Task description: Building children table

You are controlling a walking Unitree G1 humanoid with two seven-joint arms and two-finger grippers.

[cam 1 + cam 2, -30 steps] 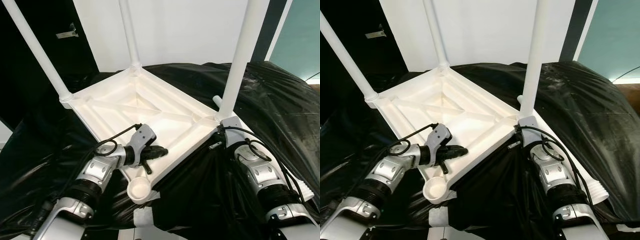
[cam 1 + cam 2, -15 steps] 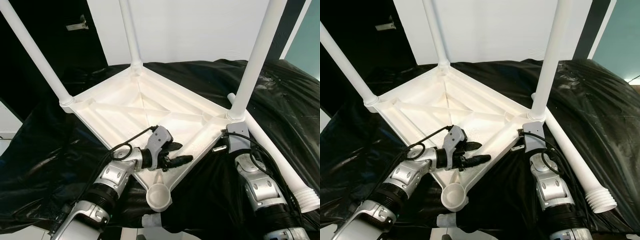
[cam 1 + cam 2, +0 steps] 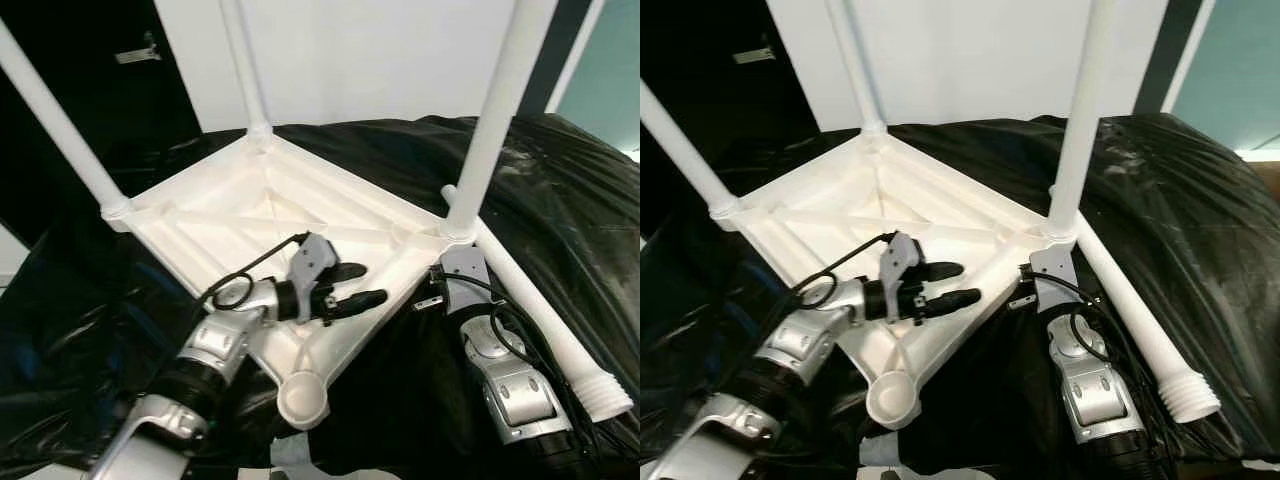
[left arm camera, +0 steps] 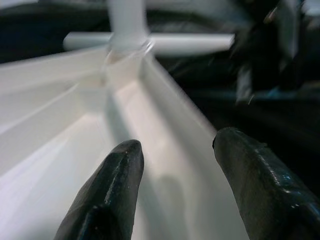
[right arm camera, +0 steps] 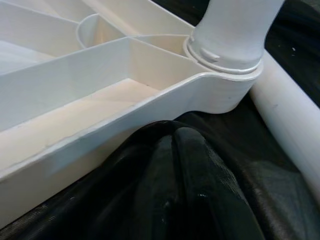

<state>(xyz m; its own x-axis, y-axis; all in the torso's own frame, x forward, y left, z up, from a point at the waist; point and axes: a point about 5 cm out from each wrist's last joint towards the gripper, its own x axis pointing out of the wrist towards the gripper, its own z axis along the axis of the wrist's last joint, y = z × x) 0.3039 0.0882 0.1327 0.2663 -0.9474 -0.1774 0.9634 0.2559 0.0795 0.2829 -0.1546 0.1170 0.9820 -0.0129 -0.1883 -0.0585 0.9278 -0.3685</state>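
The white children's table [image 3: 225,215] lies upside down on a black plastic sheet. Three white legs stand in its corners: left [image 3: 60,125], back [image 3: 243,65] and right [image 3: 490,110]. The near corner socket [image 3: 303,398] is an empty cup. A loose fourth leg [image 3: 545,320] lies on the sheet at the right. My left gripper [image 3: 362,284] is open, and in the left wrist view its fingers [image 4: 112,192] straddle the table's near-right rim. My right gripper [image 5: 175,145] is shut, low against the black sheet just under the right corner.
The black sheet [image 3: 560,190] covers the whole work surface in loose folds. A white wall [image 3: 370,50] rises behind, with a dark doorway at the left. The right arm's cable [image 3: 525,330] loops close to the loose leg.
The camera has shifted. My left gripper has moved along the near-right rim toward the right corner. The right arm stays at that corner.
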